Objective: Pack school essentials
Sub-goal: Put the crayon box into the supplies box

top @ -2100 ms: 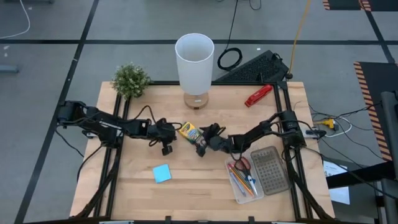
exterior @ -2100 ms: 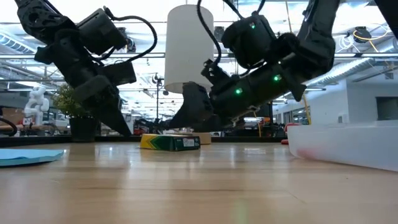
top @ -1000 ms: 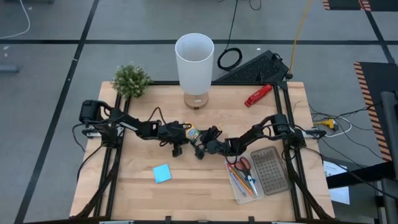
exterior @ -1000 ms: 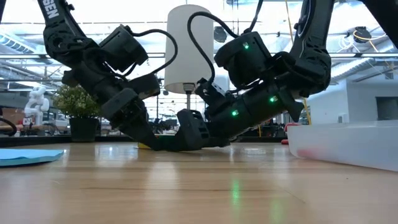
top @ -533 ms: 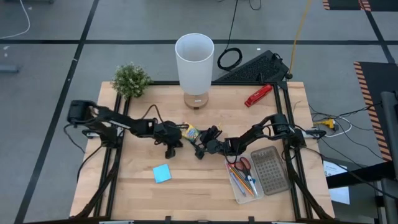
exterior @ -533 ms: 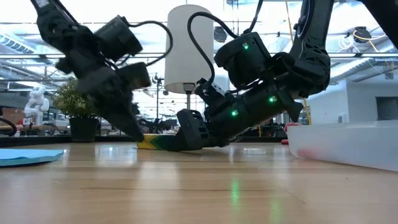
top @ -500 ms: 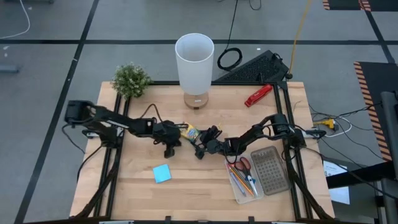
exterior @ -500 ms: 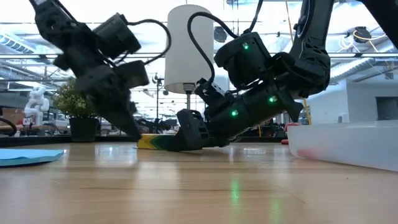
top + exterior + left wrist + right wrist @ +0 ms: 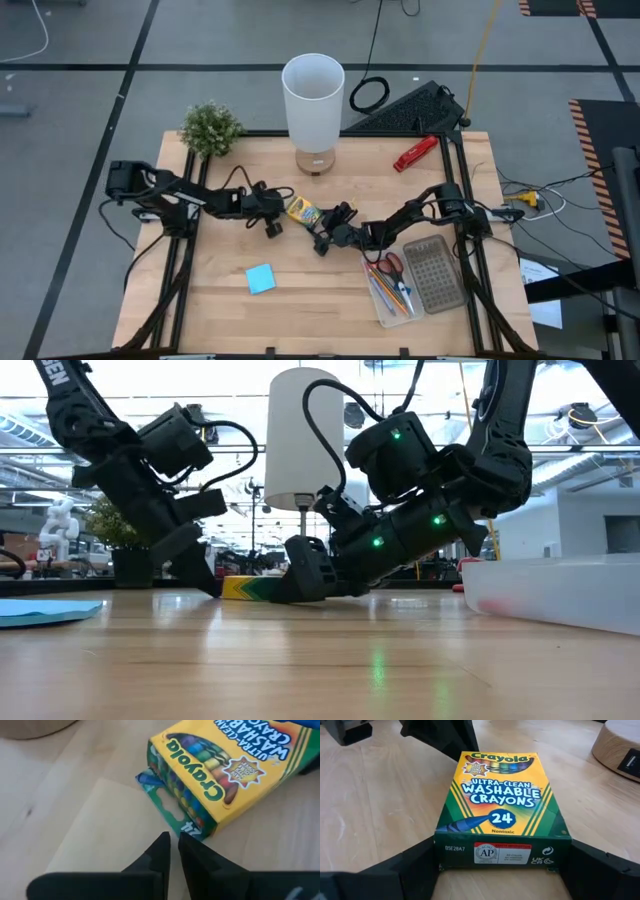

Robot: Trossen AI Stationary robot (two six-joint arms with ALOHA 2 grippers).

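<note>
The yellow-green crayon box (image 9: 299, 210) lies flat on the wooden table (image 9: 220, 310) near its middle. The box's label faces up in the right wrist view (image 9: 502, 795). My right gripper (image 9: 323, 236) comes in low from the table's right and is closed on the box's near end. My left gripper (image 9: 271, 227) is shut, and its tips (image 9: 173, 841) stand just off the box's other end, by a corner where a flap (image 9: 150, 782) stands ajar. The blue sticky-note pad (image 9: 261, 279) lies nearer the front edge. Scissors and pens (image 9: 390, 285) lie in a clear tray. My right gripper has the crayon box's end (image 9: 502, 854) between its two fingers, one finger (image 9: 415, 862) against each long side. The fingers come in low from the table's right and lie along the box. The box rests flat on the table. My left gripper's shut tips are beside the box's corner (image 9: 200, 831); I cannot tell whether they touch it.
A clear tray (image 9: 452, 300) at the right front has a grey calculator-like block (image 9: 435, 272) beside it. A white cylinder lamp (image 9: 313, 100) stands at the far middle, a small plant (image 9: 210, 128) at the far left corner, and a red tool (image 9: 415, 153) at the far right.
My left gripper has drawn back from over the crayon box toward the table's left, then dropped low again beside the box's end. More of the box shows now. My right gripper has moved lower at the box.
</note>
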